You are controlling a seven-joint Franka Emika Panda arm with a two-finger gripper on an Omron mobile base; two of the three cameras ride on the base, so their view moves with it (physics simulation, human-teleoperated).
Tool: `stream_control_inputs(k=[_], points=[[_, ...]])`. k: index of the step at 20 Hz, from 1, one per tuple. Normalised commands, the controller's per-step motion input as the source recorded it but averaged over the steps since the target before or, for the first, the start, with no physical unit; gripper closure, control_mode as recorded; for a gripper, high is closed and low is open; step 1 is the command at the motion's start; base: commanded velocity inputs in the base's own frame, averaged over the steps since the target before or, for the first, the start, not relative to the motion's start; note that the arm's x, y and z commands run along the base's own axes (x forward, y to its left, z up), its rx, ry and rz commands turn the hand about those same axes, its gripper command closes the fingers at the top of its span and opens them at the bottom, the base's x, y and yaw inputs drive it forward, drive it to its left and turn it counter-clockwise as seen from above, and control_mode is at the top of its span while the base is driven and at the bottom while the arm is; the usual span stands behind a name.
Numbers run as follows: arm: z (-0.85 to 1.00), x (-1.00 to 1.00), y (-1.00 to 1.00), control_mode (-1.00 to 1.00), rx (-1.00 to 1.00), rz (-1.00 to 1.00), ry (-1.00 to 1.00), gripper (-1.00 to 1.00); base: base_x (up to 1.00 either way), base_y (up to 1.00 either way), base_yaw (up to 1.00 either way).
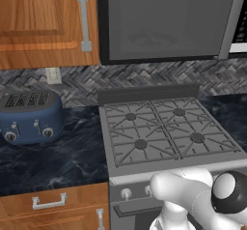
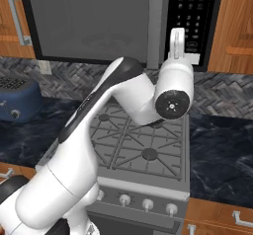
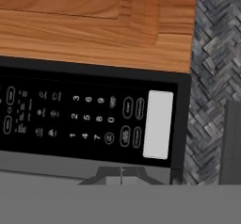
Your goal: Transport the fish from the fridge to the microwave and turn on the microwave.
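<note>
The microwave (image 1: 164, 21) hangs above the stove with its smooth grey door (image 2: 89, 17) closed. Its narrow black control panel (image 2: 195, 12) with white markings is at the right end. My arm reaches up to that panel, and the gripper (image 2: 177, 31) stands right in front of its lower part. In the hand view the panel (image 3: 70, 119) appears rolled sideways and very close, with a white rectangular button (image 3: 157, 124) at one end. The gripper (image 3: 122, 173) is shut with nothing between its fingers. The fish is hidden and the fridge is out of view.
A gas stove (image 1: 169, 132) with knobs on its front sits below the microwave. A blue toaster (image 1: 30, 118) stands on the dark marble counter (image 1: 72, 161) to the left. Wooden cupboards (image 1: 38, 16) flank the microwave, one of them (image 2: 237, 26) right beside the panel.
</note>
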Motion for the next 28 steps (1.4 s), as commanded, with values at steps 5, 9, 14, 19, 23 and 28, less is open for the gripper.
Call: stream_control_inputs(k=[5, 9, 14, 19, 23, 28], points=[[-0.01, 0.06, 0.0, -1.0, 0.0, 0.0, -0.09, 1.0, 0.0, 0.0, 0.0], [-0.02, 0.1, 0.0, -1.0, 0.0, 0.0, -0.05, 1.0, 0.0, 0.0, 0.0], [-0.02, 0.18, 0.0, -1.0, 0.0, 0.0, -0.02, 1.0, 0.0, 0.0, 0.0], [0.0, 0.24, -0.11, -1.0, 0.03, 0.0, 0.0, 1.0, 0.0, 0.0, 0.0], [0.0, 0.23, -0.21, -1.0, 0.05, 0.0, 0.0, 1.0, 0.0, 0.0, 0.0], [0.0, 0.22, -0.19, -1.0, 0.02, 0.0, 0.0, 1.0, 0.0, 0.0, 0.0]])
